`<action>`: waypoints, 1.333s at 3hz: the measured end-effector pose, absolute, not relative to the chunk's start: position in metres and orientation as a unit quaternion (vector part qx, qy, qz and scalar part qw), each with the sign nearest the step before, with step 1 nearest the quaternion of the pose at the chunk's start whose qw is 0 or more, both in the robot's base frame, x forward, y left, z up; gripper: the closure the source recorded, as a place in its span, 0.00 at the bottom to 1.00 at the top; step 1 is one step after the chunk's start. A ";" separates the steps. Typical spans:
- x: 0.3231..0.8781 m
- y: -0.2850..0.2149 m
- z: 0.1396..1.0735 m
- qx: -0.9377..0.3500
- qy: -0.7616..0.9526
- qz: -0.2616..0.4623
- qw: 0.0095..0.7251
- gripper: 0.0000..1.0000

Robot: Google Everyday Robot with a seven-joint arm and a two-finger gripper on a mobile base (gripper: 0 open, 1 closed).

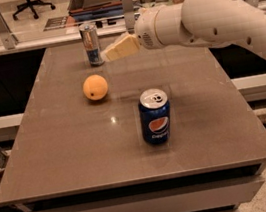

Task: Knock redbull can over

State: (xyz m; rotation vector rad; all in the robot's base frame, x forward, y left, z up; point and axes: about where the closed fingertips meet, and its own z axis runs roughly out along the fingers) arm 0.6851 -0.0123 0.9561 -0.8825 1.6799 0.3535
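Observation:
The redbull can [91, 44] stands upright at the far left of the brown table [70, 154]; it is slim and silver and blue with a silver top. My gripper [111, 52] reaches in from the right on a white arm. Its pale tip lies just right of the can, at about mid height, very close to it or touching it.
An orange [95, 87] lies in front of the redbull can. A wider dark-blue Pepsi can [155, 116] stands upright near the table's middle. A rail with metal posts [127, 0] runs behind the table. The white arm [209, 14] spans the far right.

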 end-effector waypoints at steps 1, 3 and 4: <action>0.718 0.001 0.950 -0.364 0.707 0.181 0.579 0.00; 0.762 0.035 0.940 -0.372 0.693 0.223 0.576 0.00; 0.774 0.057 0.934 -0.383 0.686 0.241 0.570 0.00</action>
